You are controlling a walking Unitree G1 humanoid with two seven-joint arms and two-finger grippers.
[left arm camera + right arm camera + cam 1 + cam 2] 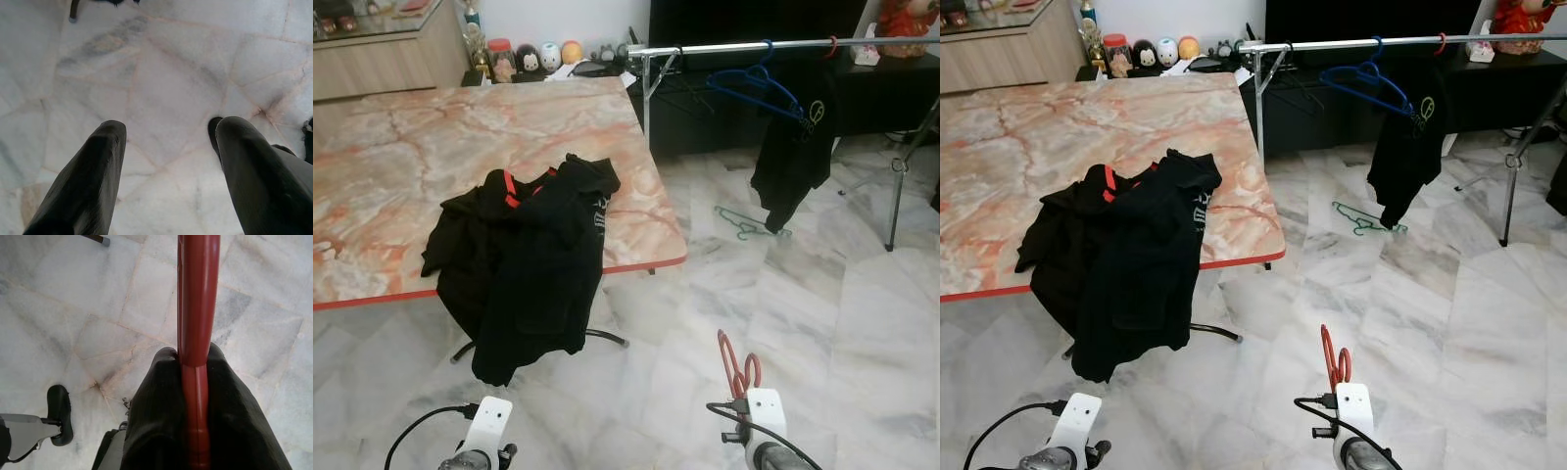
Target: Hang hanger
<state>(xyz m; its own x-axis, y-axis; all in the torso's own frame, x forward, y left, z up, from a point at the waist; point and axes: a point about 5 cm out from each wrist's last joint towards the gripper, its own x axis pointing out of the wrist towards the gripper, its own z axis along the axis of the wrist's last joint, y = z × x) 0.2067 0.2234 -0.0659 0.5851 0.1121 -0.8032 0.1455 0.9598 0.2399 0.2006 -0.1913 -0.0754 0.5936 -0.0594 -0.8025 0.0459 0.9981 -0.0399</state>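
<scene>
**Operator:** Right wrist view gives me the clearest look: the right gripper (195, 382) has both black fingers pressed tight against a red hanger (196, 298), one on each side, with no gap. In the head views that red hanger pokes up from the low right arm, near me and to the right, above the marble floor (822, 323).

**Spotter:** And the left side?

**Operator:** The left gripper (168, 161) hangs low on the near left. Its two fingers stand well apart with bare floor tile between them; it holds nothing.

**Spotter:** Where is the rail?

**Operator:** The clothes rail (734, 46) runs across the far right. A blue hanger (756, 86) hangs on it, tilted, and just right of that a black garment (793, 157) hangs down. A green hanger (744, 225) lies flat on the floor below them.

**Spotter:** Anything on the table?

**Operator:** The marble-patterned table (431, 147) fills the left. A pile of black clothes (524, 255) with red trim showing at its collar drapes over the near edge, partly hanging off.
</scene>
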